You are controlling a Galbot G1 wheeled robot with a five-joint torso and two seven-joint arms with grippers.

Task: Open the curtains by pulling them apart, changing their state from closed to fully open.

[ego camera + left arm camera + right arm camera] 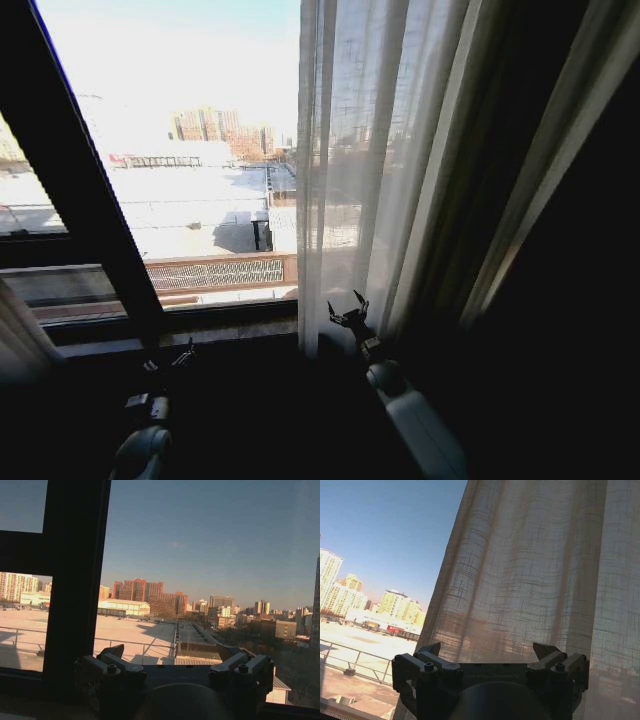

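We see the curtains (pixel 370 170) hanging on the right side of the window, their sheer pleats drawn back from the bare glass on the left, where the dark window frame (pixel 90 200) slants across the city view. Our right pincer (pixel 348 311) is raised just in front of the fabric's lower edge, jaws spread wide and gripping nothing. Our left pincer (pixel 170 357) sits low by the sill, likewise wide open and empty, facing the glass.
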